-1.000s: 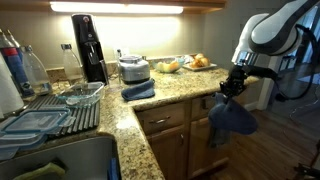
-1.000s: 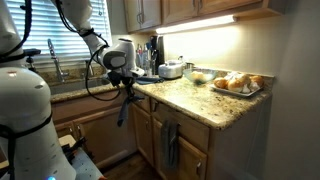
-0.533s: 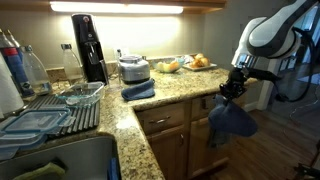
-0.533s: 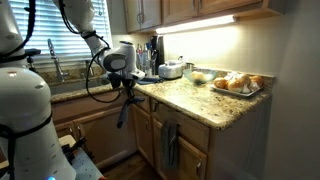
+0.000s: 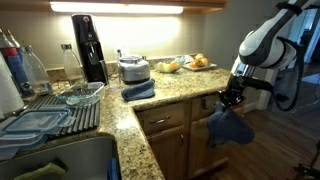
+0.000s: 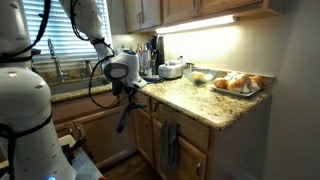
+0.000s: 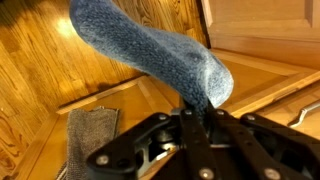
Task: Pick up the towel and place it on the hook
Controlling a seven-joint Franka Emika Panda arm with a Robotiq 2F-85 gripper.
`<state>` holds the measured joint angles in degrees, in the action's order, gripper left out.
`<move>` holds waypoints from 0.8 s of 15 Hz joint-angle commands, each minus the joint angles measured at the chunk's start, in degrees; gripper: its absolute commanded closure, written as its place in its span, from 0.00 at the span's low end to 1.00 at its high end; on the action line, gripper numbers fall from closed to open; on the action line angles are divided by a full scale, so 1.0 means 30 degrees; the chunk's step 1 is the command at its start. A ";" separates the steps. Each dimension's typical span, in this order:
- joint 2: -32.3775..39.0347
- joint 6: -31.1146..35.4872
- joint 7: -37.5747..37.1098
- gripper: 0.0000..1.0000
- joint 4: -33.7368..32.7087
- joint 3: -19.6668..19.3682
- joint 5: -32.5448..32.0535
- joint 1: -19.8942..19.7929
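Arm [image 5: 262, 38] is bending down past the outer edge of the counter [image 5: 150, 108], and you are holding the gripper [image 5: 232, 97] off the stone, level with the top drawers of the cabinets [image 5: 168, 135]. Its fingers are pinching together on the upper end of the towel [image 5: 230, 125]; in the wrist view the gripper [image 7: 195, 108] is biting into the bunched blue-grey towel [image 7: 150, 50], with no gap showing between the fingers. The cloth is hanging free below, in the air in front of the cabinet fronts and above the wooden floor [image 7: 30, 60]. In an exterior view the gripper [image 6: 127, 92] is sitting just beside the counter's edge near the sink-side corner, the towel [image 6: 123, 115] dangling under it.

Along the back edge of the granite, under the cabinet lights, the black drinks machine [image 5: 88, 48] is standing upright. The dish rack [image 5: 60, 108] is lying by the sink [image 5: 60, 158] at the near corner. A food tray [image 5: 200, 63] is resting toward the far corner, the fruit bowl beside it, and a folded blue cloth [image 5: 138, 90] is lying near the front edge. A grey second towel [image 6: 168, 143] is hanging on a cabinet door.
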<state>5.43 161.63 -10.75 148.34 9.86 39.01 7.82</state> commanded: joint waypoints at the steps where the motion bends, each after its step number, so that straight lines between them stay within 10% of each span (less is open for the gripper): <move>1: 0.1064 0.1033 0.2182 0.96 -0.0508 0.0541 0.2803 -0.0223; 12: 0.3799 0.3110 0.9240 0.96 -0.2441 0.1670 0.8609 -0.0805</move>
<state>15.52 168.69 11.88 142.50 13.38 61.31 6.68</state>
